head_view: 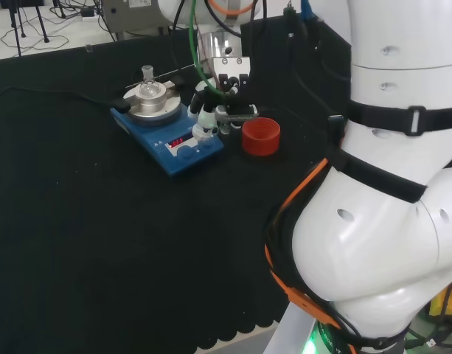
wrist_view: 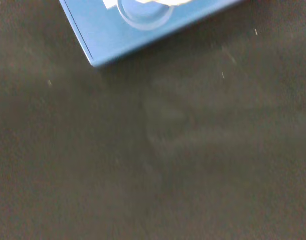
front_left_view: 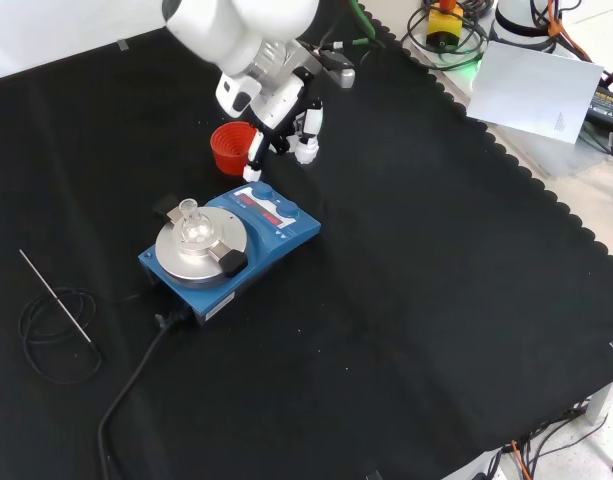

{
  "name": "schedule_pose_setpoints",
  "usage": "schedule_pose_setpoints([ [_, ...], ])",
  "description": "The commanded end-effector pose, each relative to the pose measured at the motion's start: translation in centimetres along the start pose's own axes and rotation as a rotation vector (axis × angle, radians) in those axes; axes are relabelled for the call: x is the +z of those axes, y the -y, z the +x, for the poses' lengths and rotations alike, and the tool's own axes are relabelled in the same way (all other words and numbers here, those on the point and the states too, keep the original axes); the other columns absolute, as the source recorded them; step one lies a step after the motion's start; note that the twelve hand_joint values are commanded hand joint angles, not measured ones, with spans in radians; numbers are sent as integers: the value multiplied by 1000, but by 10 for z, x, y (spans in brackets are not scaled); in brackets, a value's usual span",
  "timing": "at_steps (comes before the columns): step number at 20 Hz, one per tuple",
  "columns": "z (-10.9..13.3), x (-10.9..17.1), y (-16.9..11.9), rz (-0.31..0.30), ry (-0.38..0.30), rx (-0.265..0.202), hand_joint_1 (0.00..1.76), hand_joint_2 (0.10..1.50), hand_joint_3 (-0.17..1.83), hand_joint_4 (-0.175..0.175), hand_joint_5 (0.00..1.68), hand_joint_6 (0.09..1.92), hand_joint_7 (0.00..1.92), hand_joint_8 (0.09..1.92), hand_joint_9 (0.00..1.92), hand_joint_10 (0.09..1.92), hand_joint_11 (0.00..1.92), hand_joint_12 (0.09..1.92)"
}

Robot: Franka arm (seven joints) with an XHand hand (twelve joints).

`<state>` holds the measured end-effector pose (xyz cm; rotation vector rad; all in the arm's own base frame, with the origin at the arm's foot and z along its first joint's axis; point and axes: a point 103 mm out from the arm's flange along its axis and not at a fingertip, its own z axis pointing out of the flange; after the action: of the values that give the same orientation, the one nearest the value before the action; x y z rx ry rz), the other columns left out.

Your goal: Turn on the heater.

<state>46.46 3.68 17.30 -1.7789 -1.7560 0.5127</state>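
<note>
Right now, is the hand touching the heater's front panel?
No. Head view puts the hand fingertips overlapping the blue heater panel edge; front view hints at a gap.

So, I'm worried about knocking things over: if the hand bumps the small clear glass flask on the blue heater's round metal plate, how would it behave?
The small clear glass flask looks fragile and probably light. It stands upright on the round metal plate of the blue heater, so a nudge would probably tip it or slide it on the smooth metal. The hand is beside the heater's front panel, apart from the flask.
</note>
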Motion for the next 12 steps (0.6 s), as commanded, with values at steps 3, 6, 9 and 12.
schedule_pose_setpoints([
  [3,-7,9,8,145,98,30,1221,1172,-175,-44,342,87,1534,1349,1758,1111,1920,1366],
  [6,-5,9,12,168,102,15,1335,1210,-175,-40,344,87,1566,1440,1801,1177,1920,1449],
  [9,-1,9,16,195,112,2,1394,1229,-175,-32,313,87,1584,1495,1800,1233,1904,1502],
  [12,4,10,19,222,123,-10,1419,1238,-175,-25,280,87,1592,1522,1795,1267,1891,1540],
])
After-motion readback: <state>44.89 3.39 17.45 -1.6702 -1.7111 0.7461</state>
